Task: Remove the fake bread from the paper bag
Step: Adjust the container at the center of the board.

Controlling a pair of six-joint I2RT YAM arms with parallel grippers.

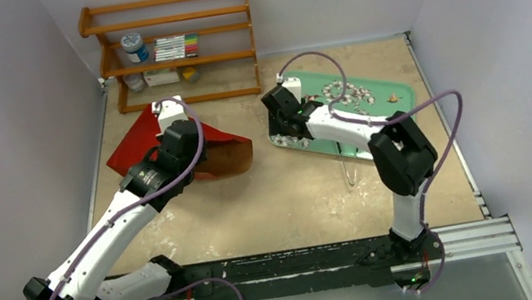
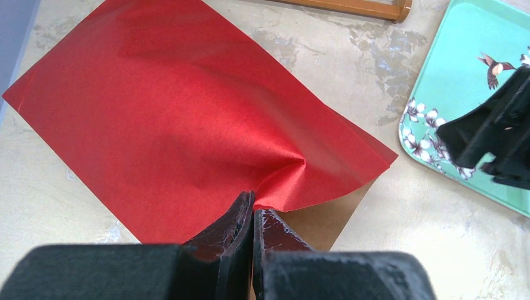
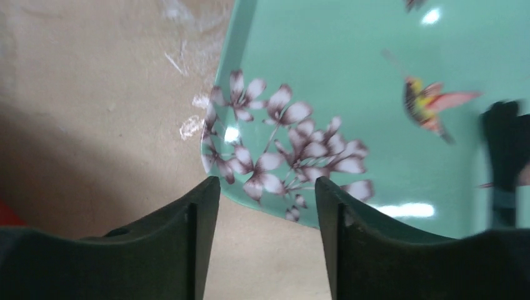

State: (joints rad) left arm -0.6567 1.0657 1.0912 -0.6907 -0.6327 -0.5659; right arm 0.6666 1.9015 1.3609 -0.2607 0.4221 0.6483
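Pinched at its upper rim by the closed left gripper (image 2: pixel 252 219): the paper bag (image 2: pixel 169 112), far left; parted and empty over the green tray's (image 3: pixel 350 56) left edge: the right gripper (image 3: pixel 267 200); no fake bread visible anywhere; presumably hidden inside the bag, so removal seemingly all ahead.

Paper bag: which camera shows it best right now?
Left wrist: the paper bag fills the frame, the left pincer pinching its rim by the brown opening. Top external shows it partly hidden under the left arm; right wrist shows only a red sliver.
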